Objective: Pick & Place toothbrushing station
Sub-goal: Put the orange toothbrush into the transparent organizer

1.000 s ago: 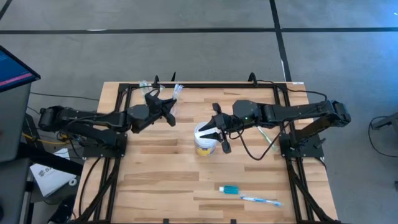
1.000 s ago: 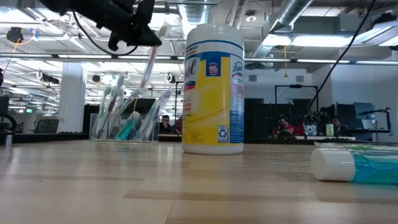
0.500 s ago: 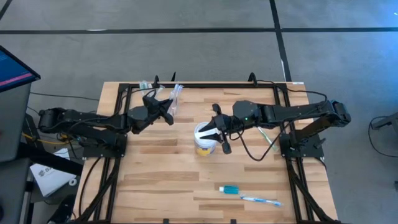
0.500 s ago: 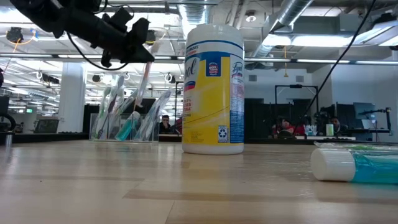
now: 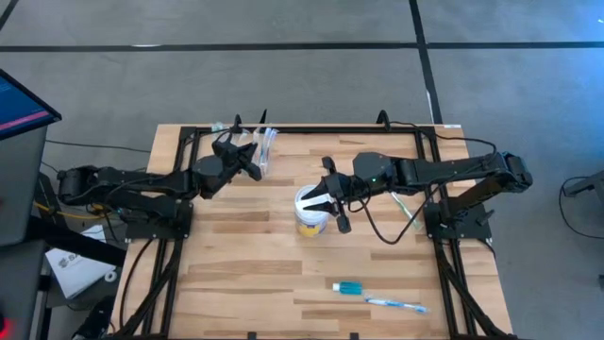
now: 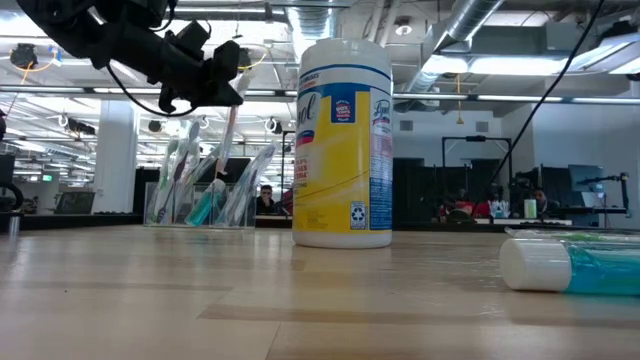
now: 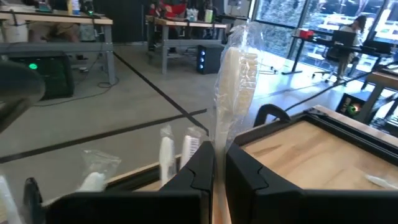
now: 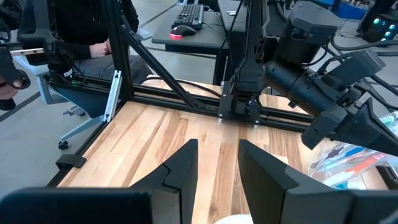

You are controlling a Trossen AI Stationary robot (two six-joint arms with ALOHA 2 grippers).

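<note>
The toothbrushing station [image 6: 200,200], a see-through stand holding several toothbrushes, rests on the table at the far left. My left gripper [image 5: 253,162] hovers just above it, shut on a toothbrush in a clear wrapper [image 6: 226,130]. The brush's lower end reaches down among the station's cups; whether it is inside one, I cannot tell. My right gripper [image 5: 332,210] hangs open above the yellow-banded tub [image 6: 343,145], which stands upright at mid-table, clear of the fingers. My left gripper pinches the wrapped toothbrush's handle [image 7: 216,142] between its two fingers [image 7: 249,171]. The fingers come nearly level from the table's left and lie across the brush. The brush stands close to upright, its white head [image 7: 239,65] above the fingers and its lower part [image 6: 220,160] hanging below them.
A toothpaste tube [image 5: 349,287] and a loose toothbrush [image 5: 394,303] lie near the table's front right; the tube [image 6: 570,268] shows close in the low view. Another toothbrush [image 5: 406,208] lies under the right arm. A black frame rail [image 5: 311,127] runs along the far edge.
My left gripper has moved down and toward the table's far left, over the station, staying shut on the wrapped toothbrush. The brush has sunk with it, so its lower end now stands among the station's brushes.
</note>
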